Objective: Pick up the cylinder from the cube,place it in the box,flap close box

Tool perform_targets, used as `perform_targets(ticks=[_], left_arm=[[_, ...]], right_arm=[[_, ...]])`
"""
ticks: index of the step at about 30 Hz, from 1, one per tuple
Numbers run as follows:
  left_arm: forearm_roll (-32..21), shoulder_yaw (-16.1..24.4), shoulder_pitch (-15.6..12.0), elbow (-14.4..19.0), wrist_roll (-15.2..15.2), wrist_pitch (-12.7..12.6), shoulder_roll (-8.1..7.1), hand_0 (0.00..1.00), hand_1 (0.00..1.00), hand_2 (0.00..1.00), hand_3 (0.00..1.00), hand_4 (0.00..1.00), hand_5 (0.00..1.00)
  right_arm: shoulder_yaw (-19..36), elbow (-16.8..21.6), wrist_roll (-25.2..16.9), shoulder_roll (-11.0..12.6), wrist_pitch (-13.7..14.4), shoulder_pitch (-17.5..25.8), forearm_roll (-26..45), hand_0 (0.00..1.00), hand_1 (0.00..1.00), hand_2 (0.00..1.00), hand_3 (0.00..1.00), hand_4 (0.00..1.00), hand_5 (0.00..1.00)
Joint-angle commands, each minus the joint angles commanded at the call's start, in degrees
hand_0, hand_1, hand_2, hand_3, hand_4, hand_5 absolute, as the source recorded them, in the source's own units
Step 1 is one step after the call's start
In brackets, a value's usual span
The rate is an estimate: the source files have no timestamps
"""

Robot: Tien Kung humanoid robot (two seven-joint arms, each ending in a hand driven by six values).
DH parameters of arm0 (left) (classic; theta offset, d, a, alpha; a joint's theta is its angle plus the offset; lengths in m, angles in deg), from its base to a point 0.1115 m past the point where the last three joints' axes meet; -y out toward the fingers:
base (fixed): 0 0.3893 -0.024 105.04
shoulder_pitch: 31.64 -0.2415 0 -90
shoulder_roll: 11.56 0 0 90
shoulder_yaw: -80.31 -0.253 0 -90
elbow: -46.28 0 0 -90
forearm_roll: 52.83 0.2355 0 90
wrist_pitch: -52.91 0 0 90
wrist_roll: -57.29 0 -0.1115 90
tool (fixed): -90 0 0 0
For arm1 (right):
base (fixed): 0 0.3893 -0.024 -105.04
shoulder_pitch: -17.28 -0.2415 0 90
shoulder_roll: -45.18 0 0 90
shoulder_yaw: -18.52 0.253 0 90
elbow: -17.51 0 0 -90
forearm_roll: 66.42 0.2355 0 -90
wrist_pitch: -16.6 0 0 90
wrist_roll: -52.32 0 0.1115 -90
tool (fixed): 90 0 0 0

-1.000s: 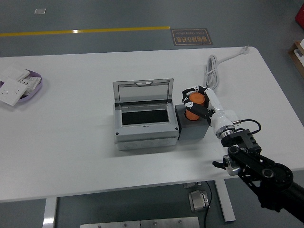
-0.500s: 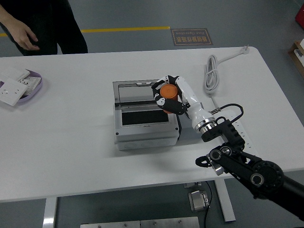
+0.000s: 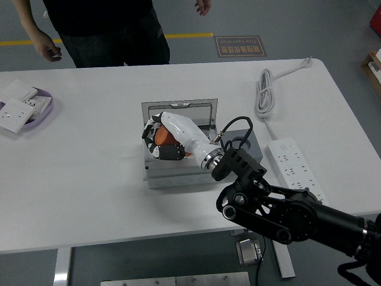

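Item: cylinder [image 3: 162,136], step two — placing in box [image 3: 156,176].

My right robot hand [image 3: 165,138] is curled round the orange cylinder, holding it over the open box, lid [image 3: 178,111] upright just behind my fingers [image 3: 156,152]. The cube [image 3: 250,145] to my right is bare, so the pick is done. Next, by my judgement: lower, release inside, withdraw, then flap the lid shut. A floor sign [image 3: 240,45] beyond the worktop [image 3: 89,179] carries writing too small to read; no brand legible on the box.
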Motion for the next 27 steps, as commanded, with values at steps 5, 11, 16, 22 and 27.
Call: perform_targets(ticks=[5, 11, 16, 22, 27], left_arm=[[-0.3, -0.2, 0.1, 0.0, 0.0, 0.0, -0.02, 0.629, 0.647, 0.625, 0.668, 0.722, 0.253], [0.1, 0.1, 0.1, 0.1, 0.0, 0.0, 0.00, 0.629, 0.647, 0.625, 0.668, 0.722, 0.253], [-0.2, -0.2, 0.0, 0.1, 0.0, 0.0, 0.03, 0.629, 0.647, 0.625, 0.668, 0.722, 0.253], [-0.2, -0.2, 0.0, 0.1, 0.0, 0.0, 0.07, 0.629, 0.647, 0.625, 0.668, 0.722, 0.253], [-0.1, -0.2, 0.0, 0.1, 0.0, 0.0, 0.13, 0.629, 0.647, 0.625, 0.668, 0.722, 0.253]], right_arm=[[-1.7, -1.7, 4.2, -1.8, -2.7, -1.7, -7.5, 0.099, 0.178, 0.289, 0.198, 0.002, 0.002], [-2.0, -4.8, 5.3, -2.7, -5.2, -2.8, -14.7, 0.110, 0.191, 0.299, 0.207, 0.002, 0.002], [-1.5, -6.5, 5.4, -2.4, -8.1, -3.1, -16.1, 0.154, 0.215, 0.311, 0.255, 0.002, 0.002], [-1.1, -6.9, 5.5, -2.1, -11.1, -2.9, -16.2, 0.477, 0.434, 0.464, 0.435, 0.076, 0.002], [-0.7, -7.0, 5.4, -2.0, -11.5, -2.8, -16.2, 0.688, 0.637, 0.624, 0.649, 0.598, 0.039]])
